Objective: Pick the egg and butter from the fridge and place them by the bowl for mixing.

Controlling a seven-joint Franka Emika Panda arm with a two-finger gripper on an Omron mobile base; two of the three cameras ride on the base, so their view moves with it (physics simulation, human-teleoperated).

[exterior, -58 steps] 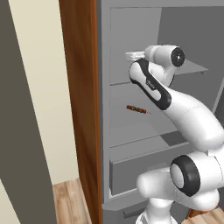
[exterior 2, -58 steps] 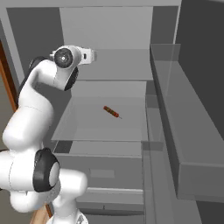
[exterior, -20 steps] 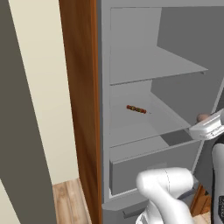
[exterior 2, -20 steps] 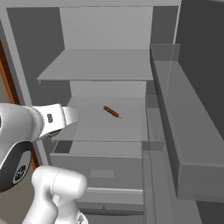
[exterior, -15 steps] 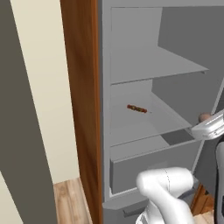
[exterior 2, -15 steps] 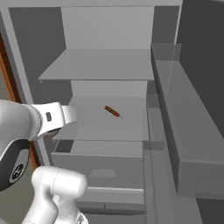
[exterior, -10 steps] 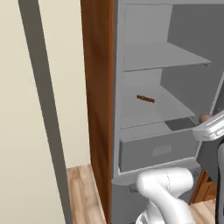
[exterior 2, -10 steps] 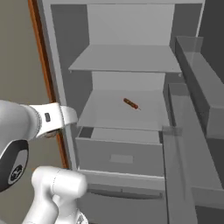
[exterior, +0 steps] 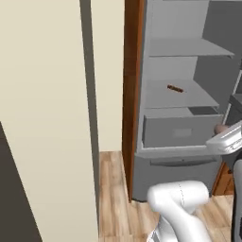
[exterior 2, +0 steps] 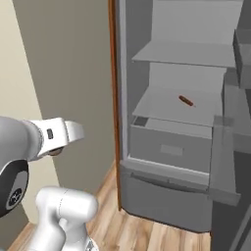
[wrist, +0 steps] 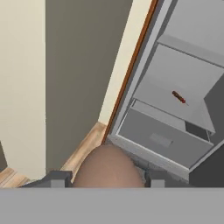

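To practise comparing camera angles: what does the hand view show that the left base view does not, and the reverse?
Hand view: the gripper's dark fingertips shut on either side of the brownish egg, seen close up.
Left base view: the arm's white lower link and the hand's white housing seen from outside.
Both: the open grey fridge, a small brown stick on its shelf, the drawer beneath, the wooden floor and the egg.

The end effector (wrist: 107, 178) grips the egg (wrist: 107, 168); beyond, the open fridge (wrist: 175, 109) with grey shelves.
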